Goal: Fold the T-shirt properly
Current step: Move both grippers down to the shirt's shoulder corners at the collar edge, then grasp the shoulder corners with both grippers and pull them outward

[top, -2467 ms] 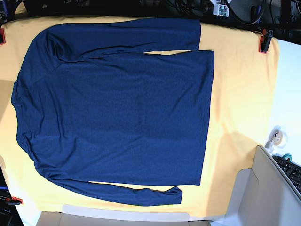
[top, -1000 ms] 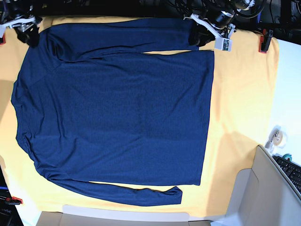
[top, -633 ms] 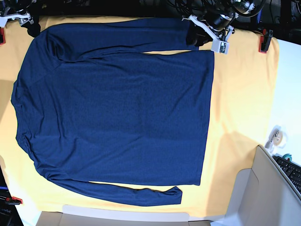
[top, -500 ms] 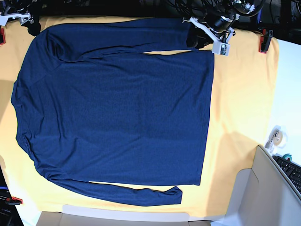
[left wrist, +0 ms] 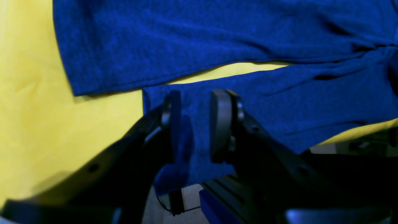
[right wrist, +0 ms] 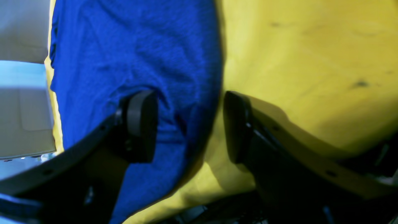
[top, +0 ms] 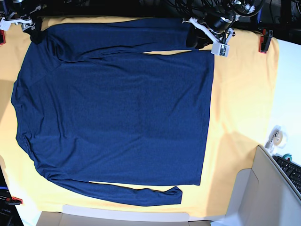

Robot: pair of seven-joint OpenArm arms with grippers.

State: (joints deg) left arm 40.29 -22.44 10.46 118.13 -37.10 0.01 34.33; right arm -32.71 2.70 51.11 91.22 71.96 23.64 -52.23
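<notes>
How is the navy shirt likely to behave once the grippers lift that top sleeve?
The T-shirt looks like thin knit lying flat with soft creases, so it will probably drape and sag, not hold shape. The left gripper straddles the cuff and the right gripper the shoulder edge; lifted there, the sleeve between likely droops. It may drag on the yellow cloth.

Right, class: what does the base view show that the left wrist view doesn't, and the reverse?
Only the base view shows the whole T-shirt spread flat, both sleeves, the right hand at its shoulder corner and the red clamp. Only the left wrist view shows the left hand open, its fingers astride the sleeve cuff. Both show the shirt on the yellow cloth.
</notes>
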